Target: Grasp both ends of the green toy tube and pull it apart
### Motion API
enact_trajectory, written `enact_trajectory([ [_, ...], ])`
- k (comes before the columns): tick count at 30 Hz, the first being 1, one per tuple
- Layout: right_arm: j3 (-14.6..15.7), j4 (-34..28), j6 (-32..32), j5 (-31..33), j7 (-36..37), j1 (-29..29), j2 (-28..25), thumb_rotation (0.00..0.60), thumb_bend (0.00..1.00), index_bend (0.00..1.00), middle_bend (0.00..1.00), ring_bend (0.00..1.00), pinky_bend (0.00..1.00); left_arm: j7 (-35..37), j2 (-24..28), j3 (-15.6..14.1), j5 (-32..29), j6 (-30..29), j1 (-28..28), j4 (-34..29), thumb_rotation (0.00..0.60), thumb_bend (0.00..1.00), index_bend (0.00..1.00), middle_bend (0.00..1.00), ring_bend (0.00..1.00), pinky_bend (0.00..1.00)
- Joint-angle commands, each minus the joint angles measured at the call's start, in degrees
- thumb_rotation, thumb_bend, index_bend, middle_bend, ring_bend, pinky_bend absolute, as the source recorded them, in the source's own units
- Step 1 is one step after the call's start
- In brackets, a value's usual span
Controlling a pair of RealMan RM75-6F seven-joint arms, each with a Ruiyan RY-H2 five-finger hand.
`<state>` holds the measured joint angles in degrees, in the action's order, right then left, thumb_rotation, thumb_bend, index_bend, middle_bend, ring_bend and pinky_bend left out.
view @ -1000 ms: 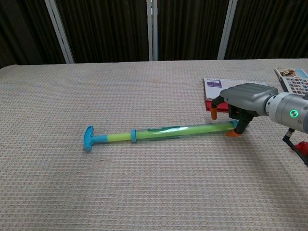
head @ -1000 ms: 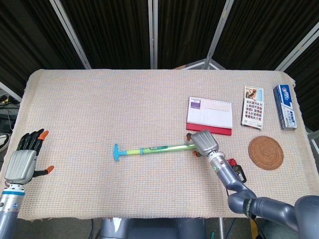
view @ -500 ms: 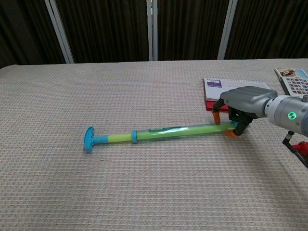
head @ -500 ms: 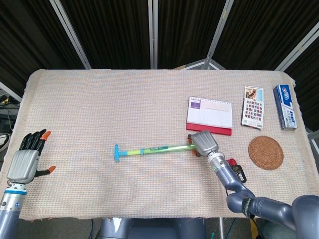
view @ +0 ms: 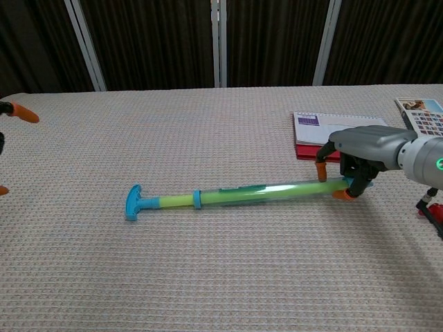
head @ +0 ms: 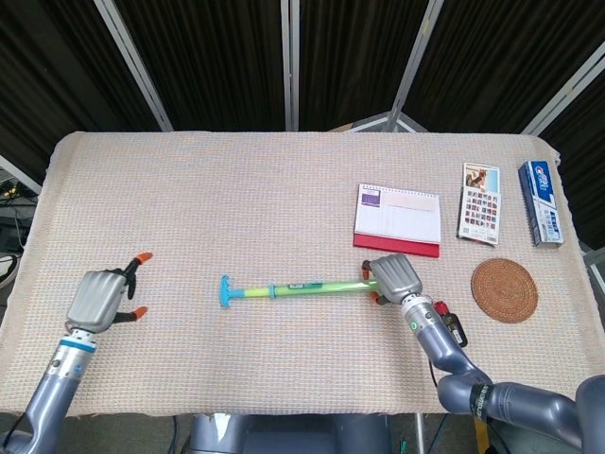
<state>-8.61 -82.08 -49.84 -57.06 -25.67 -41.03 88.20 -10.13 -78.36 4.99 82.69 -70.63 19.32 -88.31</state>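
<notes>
Green toy tube [head: 302,286] [view: 235,195] lies flat on the desk [head: 236,199] [view: 208,277], nearer the front edge than the back, roughly midway between the left and right edges. Long axis runs left-right, right end tilted slightly toward the back. Body is a translucent yellow-green cylinder. Left end carries a blue T-shaped handle [head: 225,290] [view: 133,202] on a thinner rod. A blue collar [head: 272,288] [view: 196,200] rings the tube where the rod enters the wider barrel. A darker green strip shows along the barrel's top in chest view.

Right hand [head: 392,276] [view: 356,155] is clasped over the tube's right end; orange-tipped fingertips [view: 340,194] curl under and around it, the grey back of the hand faces up. The hand grasps the tube.

Left hand [head: 102,298] sits near the front left corner of the desk, well apart from the blue handle. Fingers are spread, orange tips visible, nothing in it. In chest view 2 orange fingertips poke in at the left border.

Toward the right edge: a desk calendar [head: 398,219] [view: 325,128] with a red base just behind the right hand, a card of small pictures [head: 479,203], a blue-and-white box [head: 541,201] near the back right corner, a round woven coaster [head: 504,290].
</notes>
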Motion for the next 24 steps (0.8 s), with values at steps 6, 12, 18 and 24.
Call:
enact_trajectory([
  [6, 0.4, -5.3, -2.4, 5.4, -5.7, -0.4, -2.1, 0.600, 0.45, 0.67, 1.00, 1.00, 1.00, -2.4, -9.8, 3.5, -3.9, 12.2, 9.8, 5.5, 0.600, 0.25, 0.36, 0.84, 0.76, 0.95],
  [12, 0.6, -6.3, -3.3, 7.5, -6.7, -0.9, -1.8, 0.600, 0.45, 0.67, 1.00, 1.00, 1.00, -4.3, -13.6, 4.0, -9.5, 16.4, 12.3, 4.5, 0.600, 0.29, 0.43, 0.84, 0.76, 0.96],
  [18, 0.8, -7.1, -4.2, 8.0, -7.1, -1.3, -1.7, 0.600, 0.45, 0.67, 1.00, 1.00, 1.00, -5.3, -14.9, 3.7, -12.1, 17.1, 13.2, 3.8, 0.600, 0.29, 0.48, 0.84, 0.76, 0.96],
  [24, 0.9, -7.5, -4.7, 8.4, -7.3, -1.6, -1.6, 0.600, 0.45, 0.67, 1.00, 1.00, 1.00, -5.0, -16.3, 4.1, -14.5, 18.0, 14.2, 3.6, 0.600, 0.32, 0.47, 0.84, 0.76, 0.96],
])
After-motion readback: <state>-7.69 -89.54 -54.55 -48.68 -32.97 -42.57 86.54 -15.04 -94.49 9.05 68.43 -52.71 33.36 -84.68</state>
